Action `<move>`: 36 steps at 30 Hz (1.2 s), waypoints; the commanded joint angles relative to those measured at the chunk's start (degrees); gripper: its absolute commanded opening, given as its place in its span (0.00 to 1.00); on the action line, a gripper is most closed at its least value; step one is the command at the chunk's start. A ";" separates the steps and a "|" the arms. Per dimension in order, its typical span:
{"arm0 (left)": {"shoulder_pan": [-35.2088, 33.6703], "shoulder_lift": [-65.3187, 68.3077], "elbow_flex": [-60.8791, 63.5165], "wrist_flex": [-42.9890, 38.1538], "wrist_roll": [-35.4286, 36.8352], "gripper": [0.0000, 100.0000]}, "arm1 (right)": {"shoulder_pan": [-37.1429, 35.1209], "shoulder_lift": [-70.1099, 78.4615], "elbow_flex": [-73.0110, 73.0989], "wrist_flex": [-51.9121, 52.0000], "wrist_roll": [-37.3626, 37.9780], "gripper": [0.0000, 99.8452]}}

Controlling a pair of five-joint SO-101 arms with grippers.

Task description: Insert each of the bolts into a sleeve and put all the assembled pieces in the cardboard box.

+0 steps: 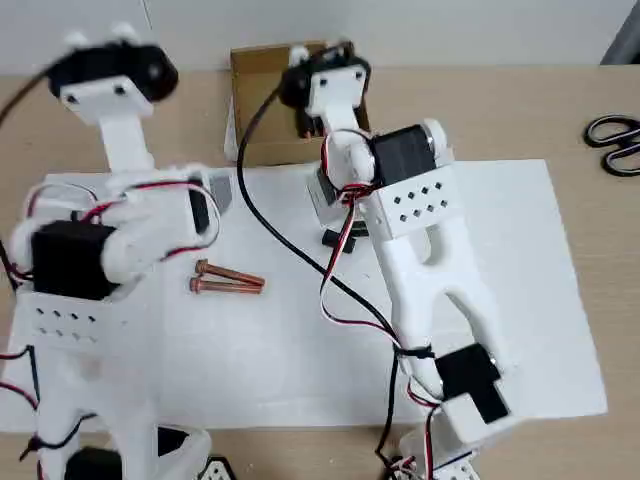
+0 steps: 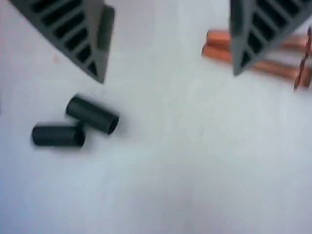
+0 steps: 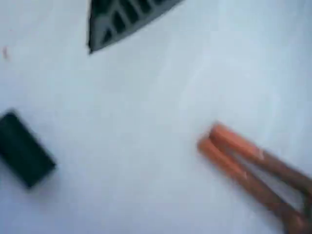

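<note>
Two copper bolts (image 1: 228, 278) lie side by side on the white sheet, left of centre. My left gripper (image 2: 168, 74) hangs open above the sheet, its grey fingers (image 2: 92, 39) spread wide with nothing between them. Two black sleeves (image 2: 92, 114) (image 2: 58, 135) lie close together below it, and the bolts (image 2: 258, 58) lie behind one finger. My right gripper (image 1: 328, 200) hovers near the sheet's far edge, in front of the cardboard box (image 1: 240, 80). One of its fingers (image 3: 122, 19) shows with nothing against it. One of the same two black sleeves (image 3: 24, 148) and the bolts (image 3: 253, 175) lie under it.
The white sheet (image 1: 500, 260) covers most of the wooden table. Scissors (image 1: 615, 140) lie at the far right on bare wood. The right arm's cables (image 1: 300, 250) trail across the sheet near the bolts. The left arm's body hangs over the sheet's left part.
</note>
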 commanded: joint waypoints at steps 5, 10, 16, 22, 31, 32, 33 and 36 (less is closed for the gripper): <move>-0.18 -7.30 13.58 -1.76 -0.35 0.16 | -0.48 -1.27 9.93 -1.98 2.99 0.23; -0.09 -10.64 19.12 -6.51 -0.35 0.16 | -0.57 4.62 10.64 -3.56 6.33 0.23; -0.09 -13.71 23.52 -9.32 -0.35 0.16 | -0.66 9.36 10.64 -6.37 11.25 0.23; -0.35 -13.98 26.77 -9.58 -0.44 0.16 | -0.57 13.05 10.64 -8.92 16.09 0.23; -0.44 -13.98 27.12 -9.58 -0.44 0.16 | -0.22 17.36 10.64 -13.49 21.89 0.23; -0.44 -13.98 27.12 -9.58 -0.44 0.16 | -0.22 17.80 10.64 -13.85 22.59 0.23; -0.44 -13.98 27.12 -9.58 -0.44 0.16 | -0.22 18.15 10.64 -14.20 23.12 0.23; -0.44 -13.98 27.12 -9.58 -0.44 0.16 | -0.22 19.74 10.55 -15.08 24.62 0.23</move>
